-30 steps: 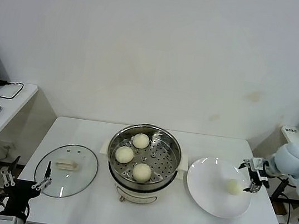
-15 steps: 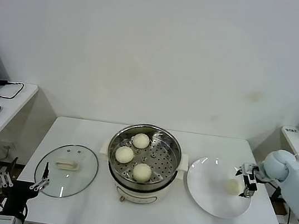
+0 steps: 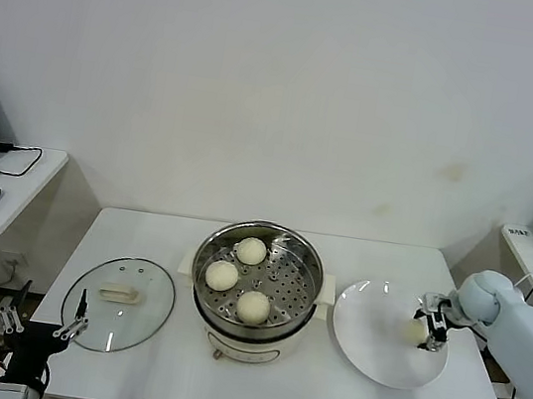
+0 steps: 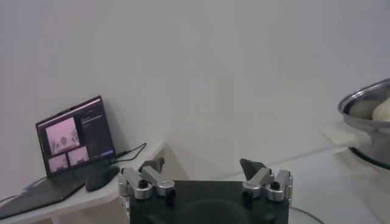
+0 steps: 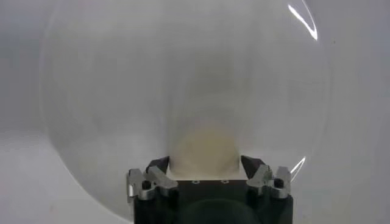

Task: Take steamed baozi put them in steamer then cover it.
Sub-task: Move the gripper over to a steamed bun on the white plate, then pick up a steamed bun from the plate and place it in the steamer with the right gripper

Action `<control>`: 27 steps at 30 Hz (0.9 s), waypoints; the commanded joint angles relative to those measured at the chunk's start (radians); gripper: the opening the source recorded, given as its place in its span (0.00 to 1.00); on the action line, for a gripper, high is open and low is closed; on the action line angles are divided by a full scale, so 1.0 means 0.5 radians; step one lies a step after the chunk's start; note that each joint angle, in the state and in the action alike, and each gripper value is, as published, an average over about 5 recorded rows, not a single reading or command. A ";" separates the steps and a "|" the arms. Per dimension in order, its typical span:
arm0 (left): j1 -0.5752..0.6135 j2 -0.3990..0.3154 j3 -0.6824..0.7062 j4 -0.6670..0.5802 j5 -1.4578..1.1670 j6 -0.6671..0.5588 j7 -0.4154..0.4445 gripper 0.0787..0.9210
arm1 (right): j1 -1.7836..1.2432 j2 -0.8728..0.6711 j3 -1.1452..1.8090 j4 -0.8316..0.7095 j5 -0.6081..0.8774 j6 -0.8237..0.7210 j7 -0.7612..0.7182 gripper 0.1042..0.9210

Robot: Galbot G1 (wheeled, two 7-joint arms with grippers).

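Shiny steel steamer [image 3: 260, 259]; glass cover [image 3: 117, 304]

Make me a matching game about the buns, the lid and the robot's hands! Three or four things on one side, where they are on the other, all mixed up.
Things:
1. glass lid
2. last baozi
3. three baozi
4. left gripper

Places:
A. inside the steamer, on its perforated tray
B. on the white plate, between the right gripper's open fingers
C. flat on the table, to the left of the steamer
D. held up by the table's front left corner, open and holding nothing

Pairs: 1-C, 2-B, 3-A, 4-D
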 commanded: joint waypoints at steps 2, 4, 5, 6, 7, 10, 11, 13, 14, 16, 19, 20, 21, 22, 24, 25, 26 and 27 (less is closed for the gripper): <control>0.004 0.002 0.001 -0.010 -0.001 -0.003 -0.002 0.88 | 0.051 -0.031 -0.036 0.056 0.057 -0.017 -0.036 0.62; 0.003 0.006 0.000 -0.014 -0.001 -0.003 -0.001 0.88 | 0.117 -0.081 -0.094 0.122 0.113 -0.040 -0.052 0.60; 0.001 0.008 0.000 -0.016 -0.001 -0.003 -0.001 0.88 | 0.166 -0.113 -0.137 0.158 0.147 -0.054 -0.058 0.60; -0.001 0.010 0.001 -0.017 -0.002 -0.003 0.000 0.88 | 0.229 -0.149 -0.193 0.202 0.187 -0.072 -0.065 0.59; -0.004 0.012 0.003 -0.019 -0.002 -0.002 0.000 0.88 | 0.297 -0.179 -0.252 0.238 0.227 -0.091 -0.067 0.59; -0.014 0.018 0.013 -0.020 -0.003 -0.002 0.002 0.88 | 0.530 -0.264 -0.452 0.351 0.372 -0.165 -0.073 0.59; -0.018 0.020 0.018 -0.020 -0.002 -0.001 0.002 0.88 | 0.614 -0.284 -0.511 0.383 0.427 -0.190 -0.075 0.59; -0.026 0.024 0.030 -0.020 -0.001 0.000 0.003 0.88 | 0.786 -0.313 -0.628 0.443 0.541 -0.239 -0.076 0.59; -0.030 0.026 0.035 -0.020 -0.001 0.000 0.003 0.88 | 0.874 -0.318 -0.682 0.468 0.597 -0.260 -0.072 0.59; -0.037 0.032 0.043 -0.020 -0.002 0.001 0.003 0.88 | 1.041 -0.313 -0.810 0.522 0.706 -0.307 -0.056 0.59; -0.048 0.043 0.048 -0.017 -0.004 0.002 0.005 0.88 | 1.298 -0.275 -1.011 0.617 0.880 -0.383 -0.017 0.59; -0.052 0.046 0.049 -0.015 -0.005 0.003 0.005 0.88 | 1.388 -0.250 -1.078 0.651 0.943 -0.414 0.000 0.60; -0.056 0.048 0.050 -0.012 -0.006 0.003 0.005 0.88 | 1.472 -0.217 -1.141 0.680 1.001 -0.445 0.017 0.60; -0.060 0.050 0.052 -0.009 -0.007 0.003 0.006 0.88 | 1.558 -0.172 -1.208 0.710 1.063 -0.481 0.038 0.60; -0.069 0.048 0.058 -0.002 -0.007 0.004 0.006 0.88 | 1.708 -0.068 -1.314 0.758 1.182 -0.559 0.082 0.60; -0.073 0.045 0.062 0.000 -0.007 0.004 0.005 0.88 | 1.765 -0.006 -1.359 0.774 1.244 -0.598 0.109 0.60; -0.077 0.041 0.066 0.003 -0.007 0.004 0.005 0.88 | 1.809 0.058 -1.396 0.787 1.308 -0.641 0.140 0.60; -0.080 0.037 0.070 0.005 -0.007 0.004 0.005 0.88 | 1.837 0.117 -1.424 0.795 1.365 -0.684 0.170 0.61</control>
